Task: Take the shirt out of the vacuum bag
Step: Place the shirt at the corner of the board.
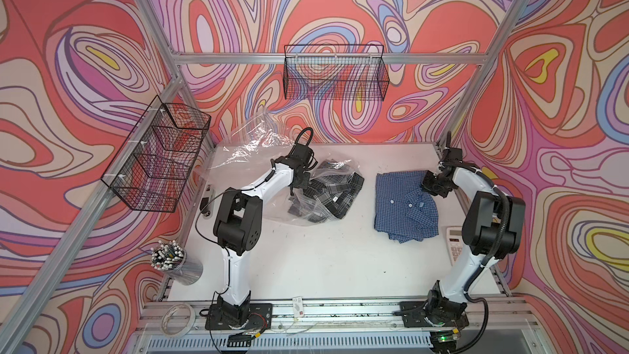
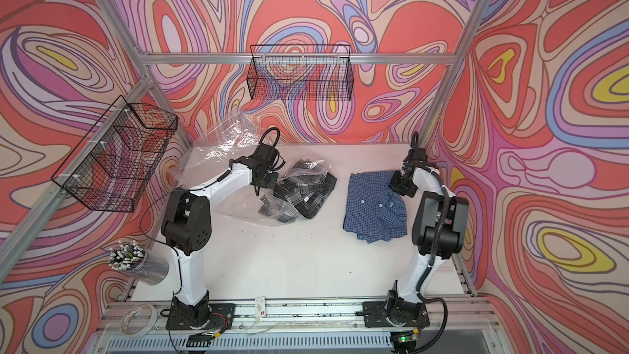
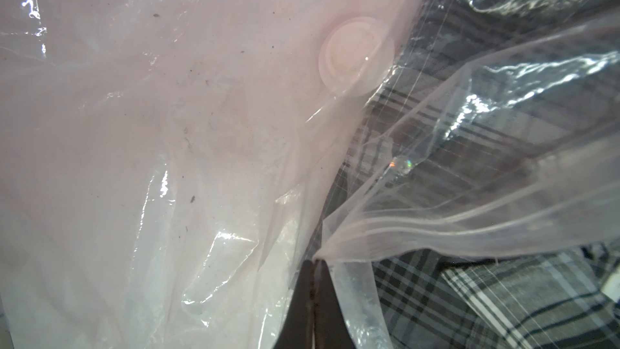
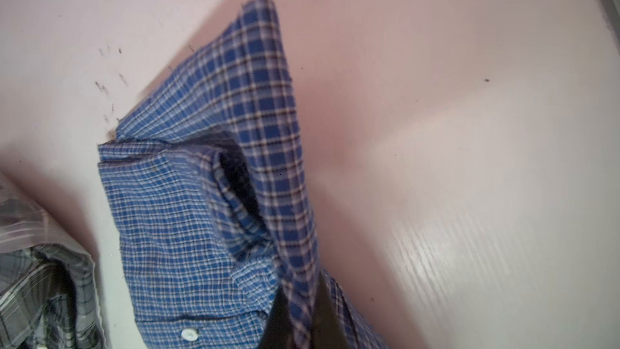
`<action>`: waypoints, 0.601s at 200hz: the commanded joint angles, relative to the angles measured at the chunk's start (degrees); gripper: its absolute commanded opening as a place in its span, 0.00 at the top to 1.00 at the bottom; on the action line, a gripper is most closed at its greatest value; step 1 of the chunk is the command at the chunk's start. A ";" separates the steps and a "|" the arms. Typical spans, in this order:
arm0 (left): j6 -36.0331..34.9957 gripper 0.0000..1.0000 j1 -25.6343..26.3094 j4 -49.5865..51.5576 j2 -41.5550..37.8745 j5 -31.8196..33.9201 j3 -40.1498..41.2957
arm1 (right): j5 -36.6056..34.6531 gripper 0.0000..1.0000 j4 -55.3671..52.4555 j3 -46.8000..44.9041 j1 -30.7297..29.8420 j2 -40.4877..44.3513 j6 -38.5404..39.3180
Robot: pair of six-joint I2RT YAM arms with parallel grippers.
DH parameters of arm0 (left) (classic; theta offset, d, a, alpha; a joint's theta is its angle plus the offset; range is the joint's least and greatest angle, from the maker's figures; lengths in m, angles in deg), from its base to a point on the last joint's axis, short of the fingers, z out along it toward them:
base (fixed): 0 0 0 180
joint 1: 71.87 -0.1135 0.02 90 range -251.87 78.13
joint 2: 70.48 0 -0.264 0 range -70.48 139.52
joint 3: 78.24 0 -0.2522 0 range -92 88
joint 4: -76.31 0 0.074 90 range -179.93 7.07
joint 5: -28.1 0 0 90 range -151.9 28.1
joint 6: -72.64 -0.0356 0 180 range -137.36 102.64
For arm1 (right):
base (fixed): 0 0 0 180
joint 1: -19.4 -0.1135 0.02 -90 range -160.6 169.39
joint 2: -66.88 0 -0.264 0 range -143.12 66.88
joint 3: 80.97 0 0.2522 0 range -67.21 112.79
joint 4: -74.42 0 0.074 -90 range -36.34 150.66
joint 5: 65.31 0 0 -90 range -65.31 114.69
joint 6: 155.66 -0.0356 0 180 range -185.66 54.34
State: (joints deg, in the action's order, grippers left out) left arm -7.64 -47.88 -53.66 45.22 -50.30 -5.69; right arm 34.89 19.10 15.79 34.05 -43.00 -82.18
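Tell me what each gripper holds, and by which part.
The left gripper pinches the bag by its zip edge; the right gripper pinches the blue shirt by a lifted fold of cloth.

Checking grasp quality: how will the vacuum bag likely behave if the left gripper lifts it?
The vacuum bag probably flops: its thin film crumples and drapes from the left gripper. Its glossy surface may slip. The grey plaid shirt inside likely drags one end down.
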 commanded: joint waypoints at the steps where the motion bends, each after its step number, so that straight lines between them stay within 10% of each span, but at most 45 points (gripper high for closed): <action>1: 1.09 1.00 0.03 2.42 -0.30 0.03 -2.24 | 1.53 1.00 4.19 6.12 -0.15 -5.25 1.41; 120: 1.73 1.00 0.05 5.48 -4.60 1.06 -2.36 | 1.79 0.99 11.04 24.96 -0.15 -24.92 -2.79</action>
State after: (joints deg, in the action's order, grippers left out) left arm -6.60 -47.71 -51.17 43.14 -50.48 -6.63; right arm 37.27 26.84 39.72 33.94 -67.07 -84.80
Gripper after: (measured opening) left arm 0.047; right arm 0.056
